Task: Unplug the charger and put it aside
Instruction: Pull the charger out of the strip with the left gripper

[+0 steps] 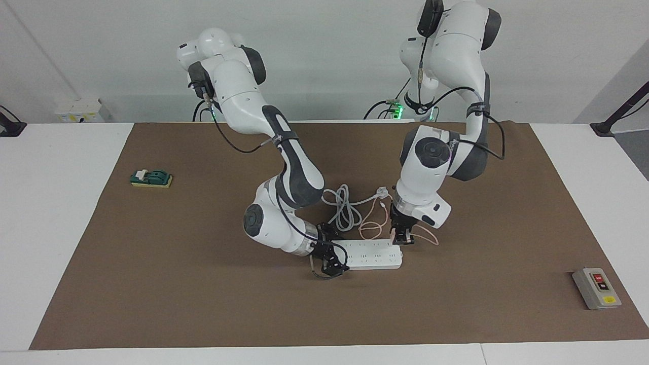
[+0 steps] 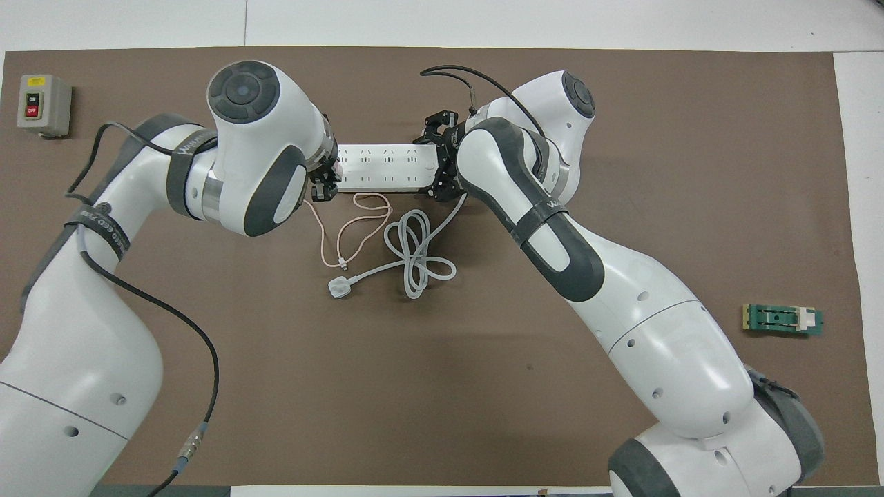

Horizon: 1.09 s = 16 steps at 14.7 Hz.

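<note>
The small pale-pink cube charger [image 1: 394,236] is at one end of the long white plastic power strip [image 1: 372,254], the end toward the left arm, just below the centre of the facing frame. The left gripper [image 1: 402,238] is right at it, pointing down; whether its fingers are closed on the cube cannot be told. From overhead the left arm's wrist hides the cube, and only its thin pink cable [image 2: 345,231] shows, looping toward the robots beside the strip's coiled thick white cord [image 2: 414,252]. The right gripper [image 1: 329,262] is at the strip's other end, fingers either side of it. A grey box with red and yellow buttons [image 1: 597,288] lies lower right in the facing frame, a small green block [image 1: 151,178] at middle left.
</note>
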Each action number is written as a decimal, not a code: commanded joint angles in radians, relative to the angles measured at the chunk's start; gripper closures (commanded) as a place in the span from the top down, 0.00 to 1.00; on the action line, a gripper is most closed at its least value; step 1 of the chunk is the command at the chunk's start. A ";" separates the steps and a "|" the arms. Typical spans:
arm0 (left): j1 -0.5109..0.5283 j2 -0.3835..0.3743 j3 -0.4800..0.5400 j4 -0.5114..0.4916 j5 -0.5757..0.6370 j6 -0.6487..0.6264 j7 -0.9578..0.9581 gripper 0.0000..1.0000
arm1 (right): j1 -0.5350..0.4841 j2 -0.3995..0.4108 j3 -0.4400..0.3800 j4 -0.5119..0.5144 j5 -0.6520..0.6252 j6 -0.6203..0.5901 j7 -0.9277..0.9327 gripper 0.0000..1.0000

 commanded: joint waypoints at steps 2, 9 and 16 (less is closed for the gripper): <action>0.086 -0.094 -0.009 -0.001 -0.019 -0.121 0.112 0.00 | -0.002 0.022 0.012 0.018 -0.015 0.023 -0.039 0.47; 0.301 -0.216 -0.004 -0.003 -0.118 -0.368 0.635 0.00 | -0.002 0.019 0.012 0.018 -0.009 0.022 -0.030 0.60; 0.448 -0.296 0.002 -0.120 -0.118 -0.358 1.104 0.00 | -0.024 -0.119 0.012 -0.064 -0.009 0.000 -0.007 1.00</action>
